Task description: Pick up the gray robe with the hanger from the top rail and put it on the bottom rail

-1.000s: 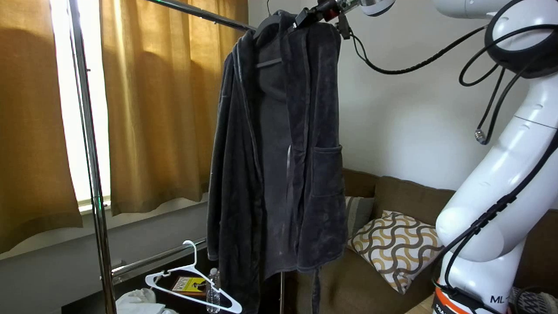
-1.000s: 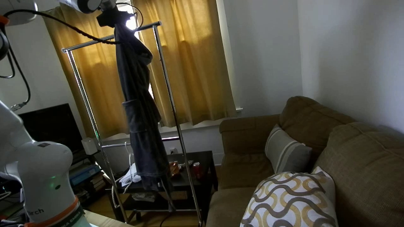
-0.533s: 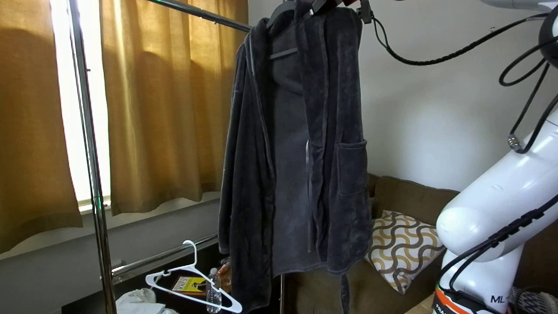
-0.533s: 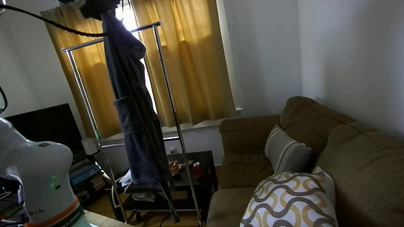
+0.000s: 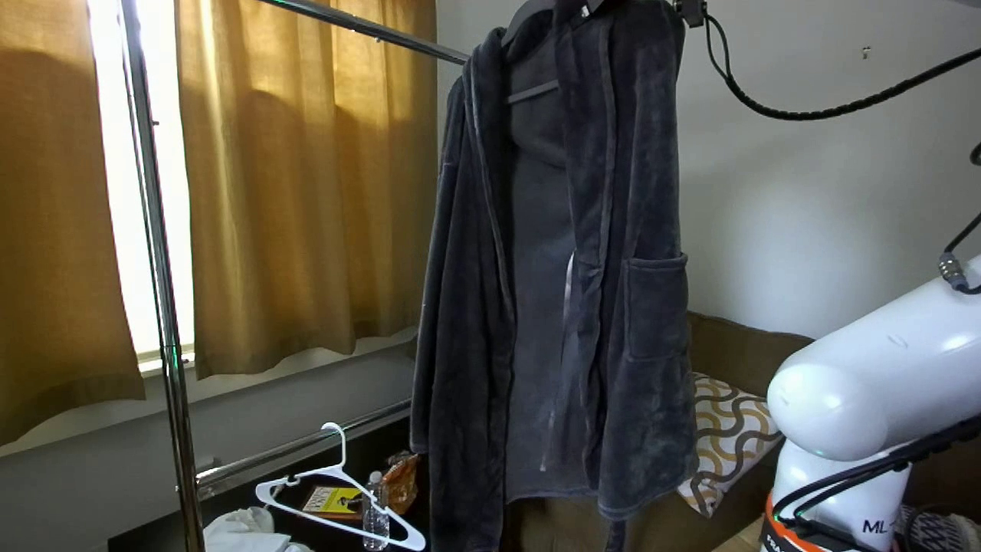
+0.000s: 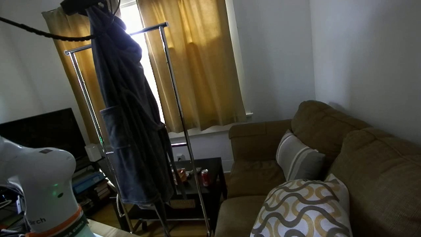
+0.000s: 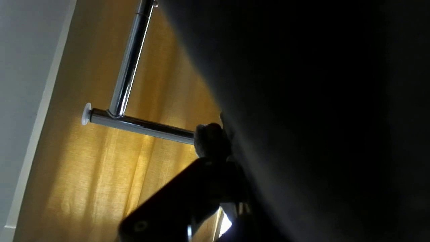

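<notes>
The gray robe (image 5: 552, 268) hangs upright from my gripper, which is shut on its collar and shoulder area. In an exterior view the gripper (image 6: 86, 7) is at the top of the picture, above the robe. In the wrist view the gripper (image 7: 218, 164) pinches dark fabric, and the robe (image 7: 302, 117) fills the right side. The hanger (image 5: 533, 93) shows as a dark bar inside the robe; its hook is out of view. The top rail (image 5: 368, 29) passes behind the robe in both exterior views (image 6: 148, 29). The bottom rail (image 5: 283, 454) is partly hidden by the robe.
A white plastic hanger (image 5: 342, 458) hangs on the bottom rail. A rack pole (image 6: 179, 105) stands beside the robe. A dark low table (image 6: 212, 164) with a red can (image 6: 205, 177) is behind the rack. A brown couch (image 6: 260, 135) with cushions stands beside it.
My gripper has carried the robe toward the robot's base, away from the rack, and slightly up. More of the bottom rail shows in an exterior view. The arm has folded back.
</notes>
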Robot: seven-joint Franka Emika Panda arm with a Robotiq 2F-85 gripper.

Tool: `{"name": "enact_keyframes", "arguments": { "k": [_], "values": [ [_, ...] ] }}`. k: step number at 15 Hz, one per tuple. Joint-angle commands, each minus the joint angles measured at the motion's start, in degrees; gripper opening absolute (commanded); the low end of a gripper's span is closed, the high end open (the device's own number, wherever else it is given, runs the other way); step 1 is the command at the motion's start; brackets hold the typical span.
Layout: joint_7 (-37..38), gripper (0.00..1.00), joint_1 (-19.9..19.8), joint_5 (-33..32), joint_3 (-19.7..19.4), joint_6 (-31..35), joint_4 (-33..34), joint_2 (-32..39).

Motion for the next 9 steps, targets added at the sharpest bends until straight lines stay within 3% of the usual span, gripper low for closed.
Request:
{"name": "enact_keyframes", "arguments": {
  "k": [1,9],
  "values": [
    [5.08,0.02,0.26,-3.83,-0.31,2.01,-4.67,-5.65],
    [12.82,0.02,-2.05,-17.46,-0.73,-9.02,-10.82,-7.59]
  ]
}}
